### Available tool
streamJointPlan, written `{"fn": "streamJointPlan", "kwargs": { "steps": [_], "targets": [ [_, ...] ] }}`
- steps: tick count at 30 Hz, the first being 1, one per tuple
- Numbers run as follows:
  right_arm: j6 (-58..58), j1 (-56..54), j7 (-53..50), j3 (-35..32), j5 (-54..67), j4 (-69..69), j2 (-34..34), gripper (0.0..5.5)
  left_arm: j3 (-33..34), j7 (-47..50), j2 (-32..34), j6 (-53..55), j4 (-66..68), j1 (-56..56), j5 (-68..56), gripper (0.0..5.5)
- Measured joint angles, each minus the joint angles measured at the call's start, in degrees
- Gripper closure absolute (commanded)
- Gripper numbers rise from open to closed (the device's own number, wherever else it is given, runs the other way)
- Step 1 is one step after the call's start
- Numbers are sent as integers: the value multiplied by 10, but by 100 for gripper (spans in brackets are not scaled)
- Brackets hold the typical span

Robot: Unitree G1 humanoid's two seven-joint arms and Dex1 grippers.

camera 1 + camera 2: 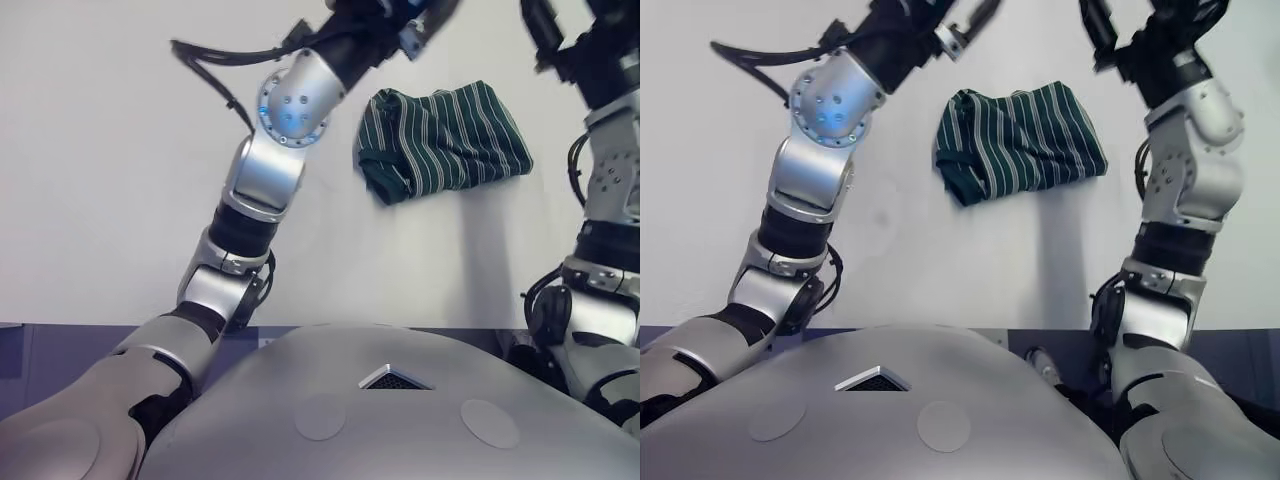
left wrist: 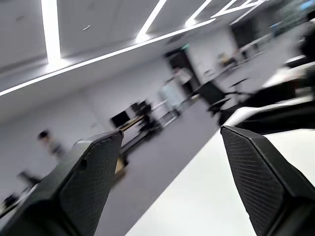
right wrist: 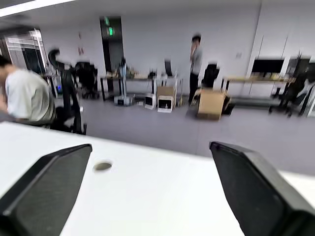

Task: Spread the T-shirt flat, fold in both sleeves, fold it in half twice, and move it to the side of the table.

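On the white table [image 1: 120, 200]: a green striped shirt [image 1: 445, 140], already folded down to a compact oblong. Long axis across the robot's front, left to right, slightly tilted. Thick, rolled end to the left, flatter and squarer end to the right, with the stripes crossing that axis.

Left of the shirt, high and clear of it: the left gripper [image 2: 170, 135], jaws partly open with nothing between them. Right of the shirt, equally clear: the right gripper [image 3: 151, 146], gaping and also empty.

Judging by the cloth, soft, light and limp, with no stiffness to hold its folds. Likely to sag or fall open if lifted by a single corner. Probably best taken at both short ends together, pinching through all layers, or at the thick left fold where the layers bunch. No danger of breakage; slipping layers the main worry. Folding apparently done, with only the move to the table's side left.
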Motion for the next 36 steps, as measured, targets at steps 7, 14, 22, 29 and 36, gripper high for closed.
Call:
{"fn": "streamJointPlan", "kwargs": {
  "steps": [7, 14, 22, 29, 36],
  "targets": [
    [-97, -64, -108, -66, -65, 175, -27, 106, -114, -187, -12, -163, 347, -30, -28, 96],
    [-147, -20, -105, -51, -88, 195, -18, 106, -42, -232, -61, -193, 573, -109, -69, 96],
    [-157, -22, -110, -49, -88, 194, -13, 106, -25, -305, -56, -128, 665, -140, -68, 96],
    [-156, -25, -121, -50, -87, 193, -8, 106, 54, -44, -27, -92, 747, -191, -75, 96],
    [-157, -28, -132, -52, -87, 192, -2, 106, 202, 104, 59, -53, 792, -203, -132, 96]
  ]
}}
